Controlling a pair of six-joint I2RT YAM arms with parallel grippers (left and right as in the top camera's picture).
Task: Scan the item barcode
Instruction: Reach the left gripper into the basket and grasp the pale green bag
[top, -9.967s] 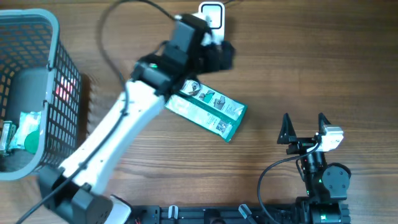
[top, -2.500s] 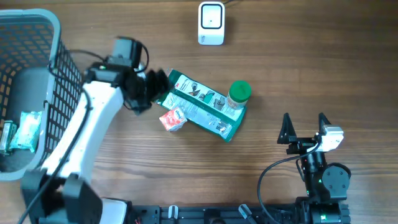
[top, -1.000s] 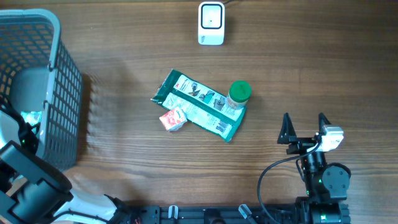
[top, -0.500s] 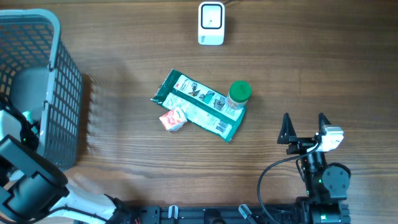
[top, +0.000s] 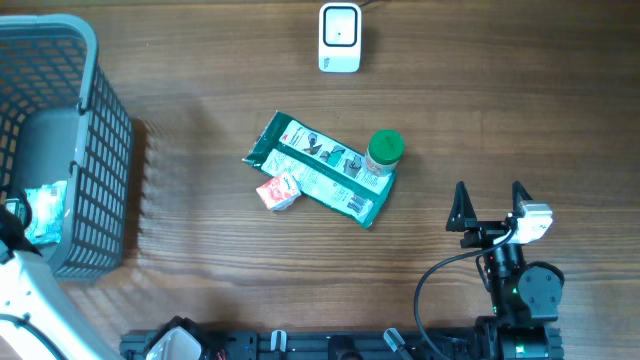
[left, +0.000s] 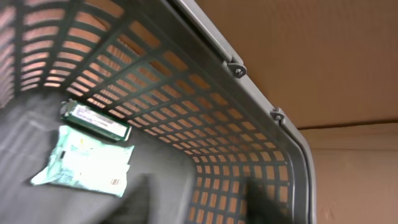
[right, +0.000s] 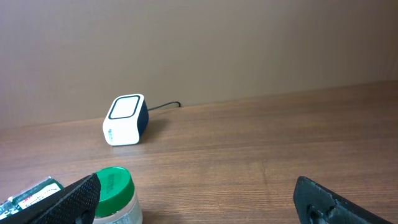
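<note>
Jaws on your left gripper (left: 199, 202) stand apart and empty over the packet (left: 84, 160) in the basket (top: 100, 150) at the left edge of the table (top: 250, 290); your right gripper (top: 489, 190) sits wide open. That packet lies flat and thin, so you may slide off it or bump the basket.

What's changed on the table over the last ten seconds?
The left gripper swung from the scanner to the pouch, then to the basket, where it hangs open. The jar now stands by the pouch, with a red packet on its other side. Pouch, scanner and the open right gripper stayed put.
</note>
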